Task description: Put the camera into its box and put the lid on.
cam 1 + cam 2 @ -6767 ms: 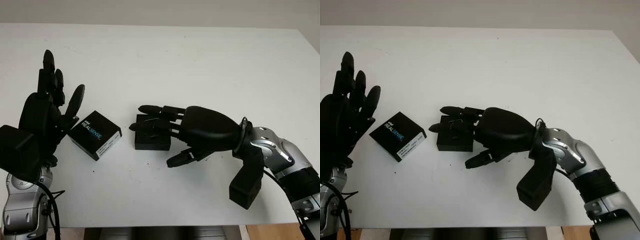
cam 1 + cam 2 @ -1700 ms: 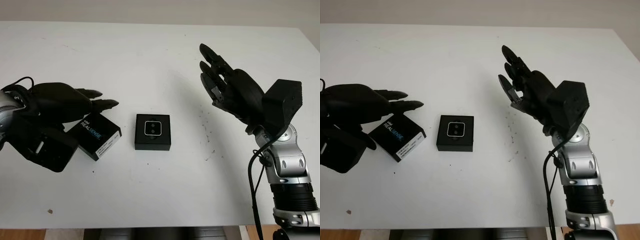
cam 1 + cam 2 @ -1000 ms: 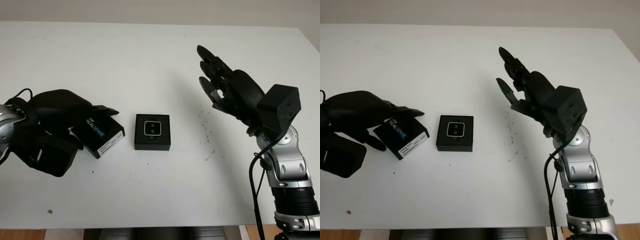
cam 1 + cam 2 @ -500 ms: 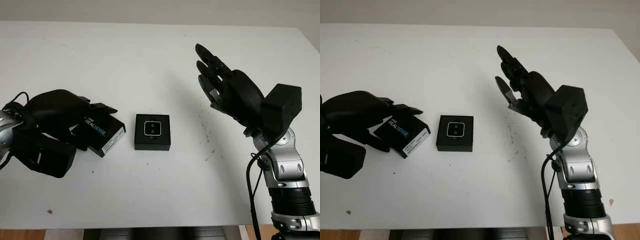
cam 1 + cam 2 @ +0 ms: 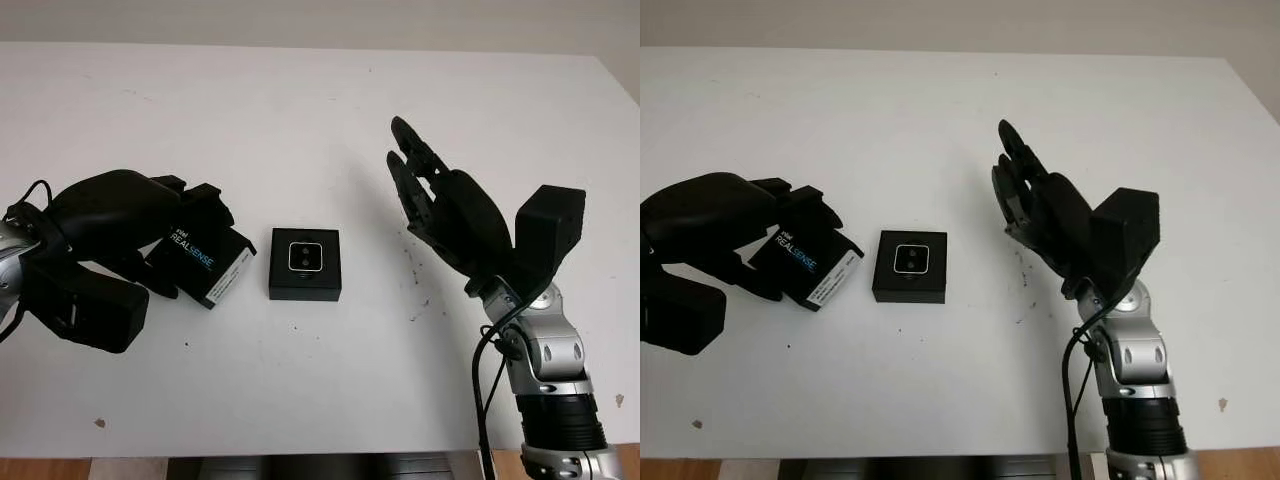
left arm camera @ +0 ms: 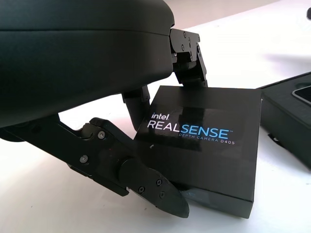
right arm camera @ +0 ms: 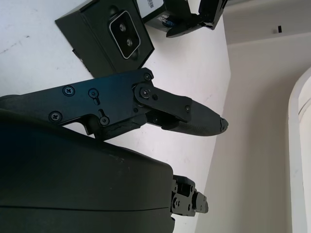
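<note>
Left robot hand (image 5: 120, 225) grasping the lid (image 5: 207, 262); right robot hand (image 5: 450, 215) released.
Fingers (image 6: 146, 177) close around the black lid printed "RealSense", at 9 o'clock of the box (image 5: 305, 264) and just beside it on the white worktop (image 5: 300, 120). The camera (image 5: 305, 257) sits inside the uncovered box. At 3 o'clock, the right robot hand is raised above the worktop, holding nothing.

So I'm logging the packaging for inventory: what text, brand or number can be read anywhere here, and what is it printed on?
"intel REALSENSE", on top of the black lid that the left robot hand grips.
"DEPTH CAMERA D405", the small line beneath it on the same lid.
White sticker on the lid's side: print too small to read.
Box holding the camera: no readable text.
Right robot hand, open above the table: no text.
</note>
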